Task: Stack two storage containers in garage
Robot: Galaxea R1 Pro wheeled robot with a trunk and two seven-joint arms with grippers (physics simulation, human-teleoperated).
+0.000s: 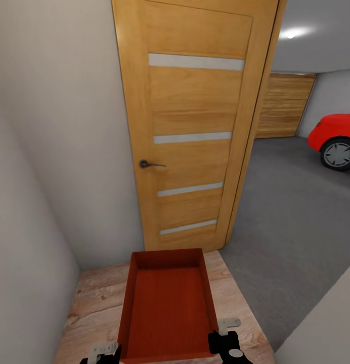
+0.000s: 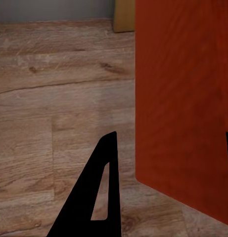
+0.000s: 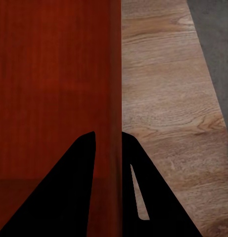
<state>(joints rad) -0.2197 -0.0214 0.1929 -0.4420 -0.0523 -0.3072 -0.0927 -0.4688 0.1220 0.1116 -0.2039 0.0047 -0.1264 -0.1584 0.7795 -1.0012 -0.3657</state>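
The red-orange rectangular open-top storage container (image 1: 167, 308) sits at the lower centre of the head view, carried in front of me above the light wood plank flooring (image 1: 94, 303). My right gripper (image 3: 108, 140) pinches the container's thin side wall, one finger inside and one outside. My left gripper (image 2: 170, 143) straddles the opposite wall; whether it is clamped I cannot tell. The bin appears empty, so I judge it light, with stiff but thin, smooth walls that may slip; grip at the rims of both long sides. Beyond it stands the open honey-coloured wooden door (image 1: 195, 126); at the right of the frame lie the dark grey concrete floor (image 1: 291, 212) and the red car (image 1: 334, 139).
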